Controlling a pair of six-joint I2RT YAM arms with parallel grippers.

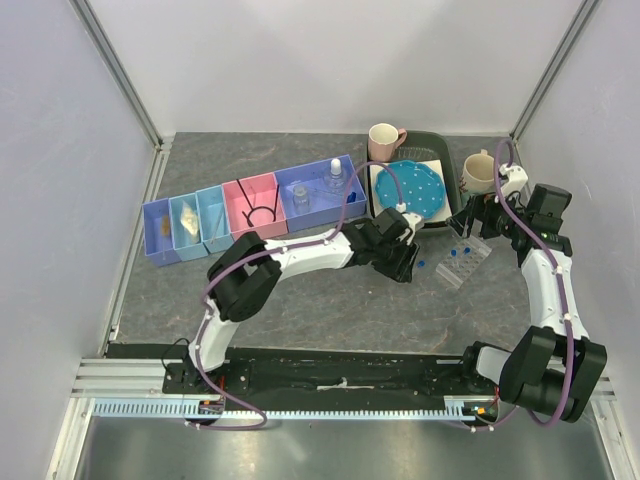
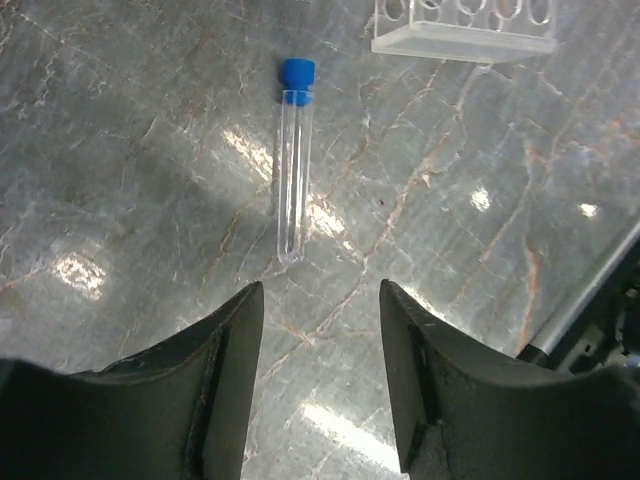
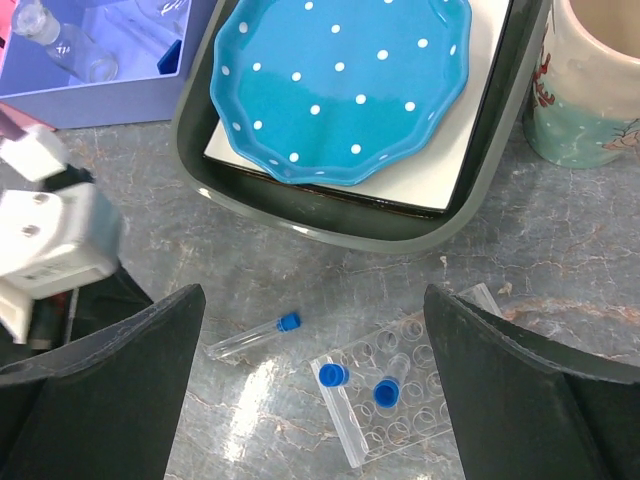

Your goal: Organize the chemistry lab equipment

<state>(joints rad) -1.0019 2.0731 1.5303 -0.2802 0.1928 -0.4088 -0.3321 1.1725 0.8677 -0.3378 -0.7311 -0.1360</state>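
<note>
Your left gripper (image 2: 320, 298), jaws spread and empty, hovers short of the blue-capped vial (image 2: 292, 170) lying at its 12 o'clock.

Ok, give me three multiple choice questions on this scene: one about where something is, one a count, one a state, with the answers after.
1. Where does the loose tube lie?
A) in the pink bin
B) on the table, ahead of the left end effector
C) on the dotted plate

2. How many blue caps show in the right wrist view?
A) one
B) three
C) six

3. How is the left end effector?
A) open and empty
B) shut on the tube
C) shut with nothing in it

Answers: 1 B, the tube lies flat on the bare table beyond the fingertips. 2 B, one cap is on the loose tube and two are at the rack. 3 A, its fingers stand apart with nothing between them.
</note>
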